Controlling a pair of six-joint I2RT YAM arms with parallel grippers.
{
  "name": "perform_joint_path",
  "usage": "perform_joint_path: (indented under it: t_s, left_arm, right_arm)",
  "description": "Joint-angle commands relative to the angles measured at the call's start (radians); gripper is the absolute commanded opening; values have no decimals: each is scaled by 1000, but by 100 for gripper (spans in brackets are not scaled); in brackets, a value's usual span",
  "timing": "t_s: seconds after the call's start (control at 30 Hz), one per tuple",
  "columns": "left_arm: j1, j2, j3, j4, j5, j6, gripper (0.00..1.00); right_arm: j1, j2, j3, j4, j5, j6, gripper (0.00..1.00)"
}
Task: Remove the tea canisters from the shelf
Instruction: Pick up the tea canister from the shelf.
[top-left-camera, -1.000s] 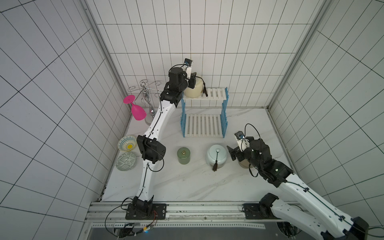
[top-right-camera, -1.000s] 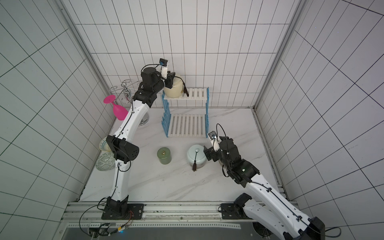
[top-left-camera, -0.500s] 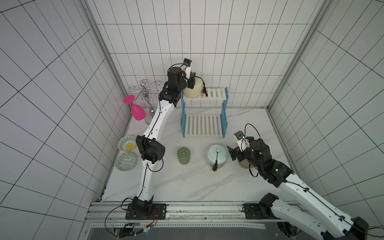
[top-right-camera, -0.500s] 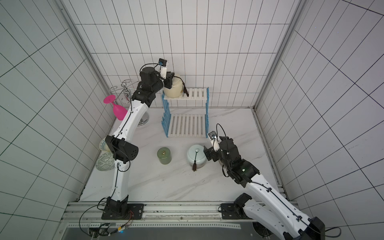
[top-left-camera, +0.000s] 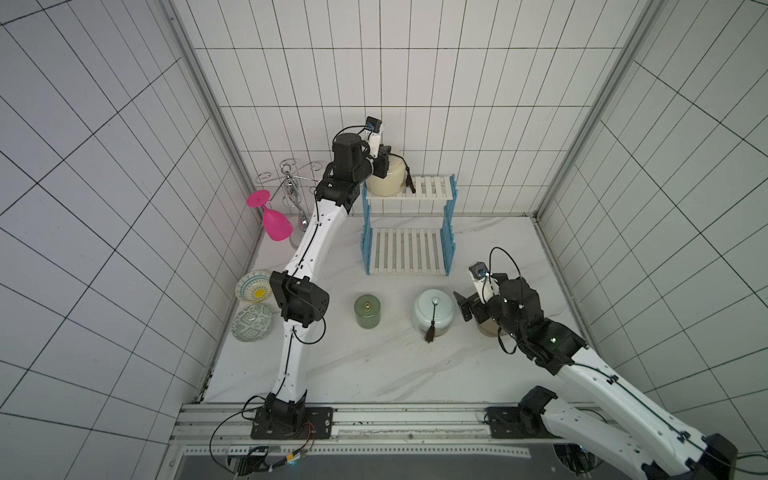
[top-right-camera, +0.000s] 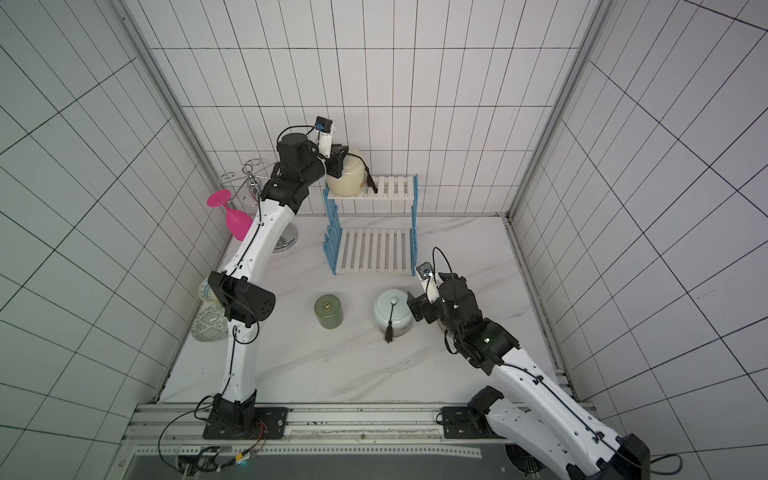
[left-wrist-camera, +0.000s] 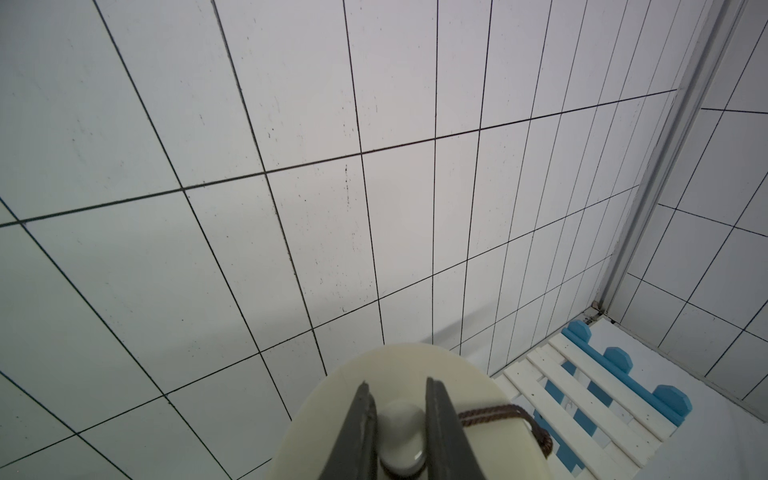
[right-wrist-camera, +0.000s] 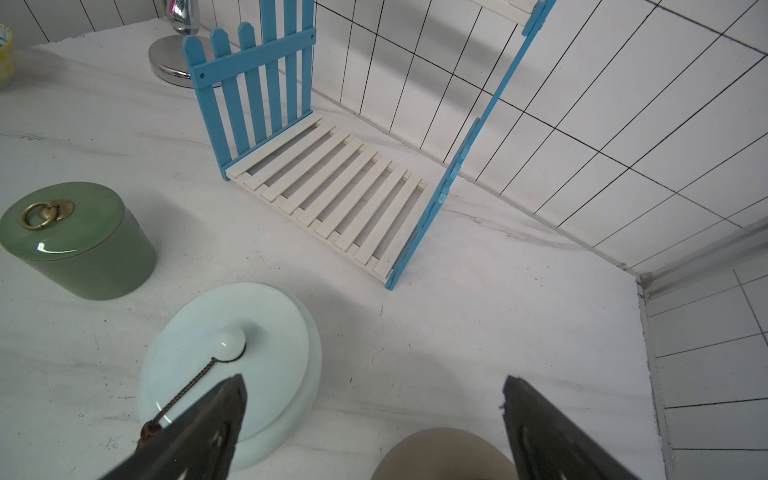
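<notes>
I work on a white worktop (top-left-camera: 374, 374) veined with faint grey, boxed in on three sides by walls (top-left-camera: 457, 83) of white tile with dark grout lines. Metal strips (top-left-camera: 582, 137) run up the two back corners, and my arms are bolted to a rail (top-left-camera: 395, 419) along the front edge. The shelf (top-left-camera: 409, 253) stands against the back wall, its white slats framed by blue picket sides. On its upper tier, at the end nearer my left arm, sits the cream canister (top-left-camera: 388, 180), a dark tassel (top-left-camera: 409, 183) hanging down its side. My left pincer (left-wrist-camera: 397, 390) is closed tight on the knob (left-wrist-camera: 401, 436) of its lid. Three more stand in a row on the worktop in front of the shelf: the green canister (top-left-camera: 367, 311), the pale blue canister (top-left-camera: 433, 312) beside it, and the tan canister (right-wrist-camera: 440, 455), mostly hidden under my right wrist in both top views. My right pincer (right-wrist-camera: 374, 379) is spread wide above that tan one, gripping nothing. Along the left wall are two patterned bowls (top-left-camera: 254, 286) and a pink goblet (top-left-camera: 276, 222), tilted, by a chrome stand (top-left-camera: 293, 187)
</notes>
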Motion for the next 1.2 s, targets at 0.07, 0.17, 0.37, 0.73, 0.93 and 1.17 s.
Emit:
perform_joint_path:
  t_s: [0.07, 0.17, 0.37, 0.73, 0.93, 1.17]
  left_arm:
    - [6, -57, 30, 4, 45, -22, 0]
    - [9, -64, 34, 2, 52, -17, 0]
    - [16, -74, 28, -19, 68, -33, 0]
    - [13, -85, 6, -37, 57, -27, 1]
    - [19, -80, -7, -56, 23, -20, 35]
    - [16, -64, -9, -75, 19, 0, 38]
  right_arm:
    - [-9, -6, -21, -2, -8, -7, 99]
    - [-9, -5, -21, -2, -8, -5, 99]
    - [-9, -3, -20, 0, -12, -6, 99]
    - [-9, 2, -20, -1, -14, -5, 99]
    - [-9, 2, -21, -1, -15, -5, 99]
    - [-9, 2, -21, 0, -18, -5, 99]
